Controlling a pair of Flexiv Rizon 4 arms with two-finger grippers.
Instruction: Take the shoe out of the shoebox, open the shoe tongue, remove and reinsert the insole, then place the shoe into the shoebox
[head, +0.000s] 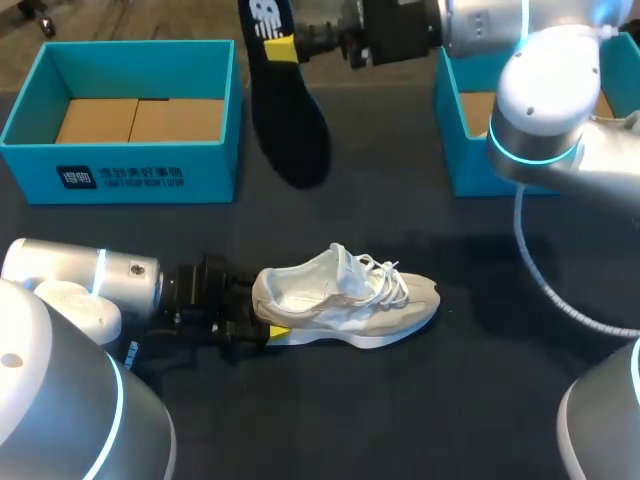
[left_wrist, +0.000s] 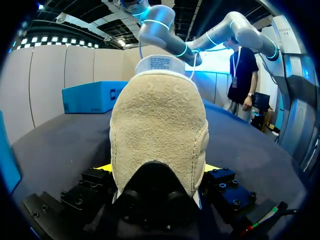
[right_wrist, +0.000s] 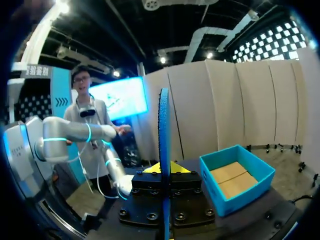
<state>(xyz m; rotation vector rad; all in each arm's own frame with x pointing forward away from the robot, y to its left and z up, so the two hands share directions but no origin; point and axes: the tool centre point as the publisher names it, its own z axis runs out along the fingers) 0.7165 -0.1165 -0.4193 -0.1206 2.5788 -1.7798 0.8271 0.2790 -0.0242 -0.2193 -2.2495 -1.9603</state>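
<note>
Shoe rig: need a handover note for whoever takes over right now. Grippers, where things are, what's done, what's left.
Left gripper: holding the heel of the shoe, which sits on the table, near side, toe toward the right arm.
Right gripper: shut on one end of the insole, held above the table's far side, between the left blue box and the right blue box.
Done: shoe out of the box, insole out of the shoe.
Left: put the insole back in the shoe, then place the shoe into the box.
</note>
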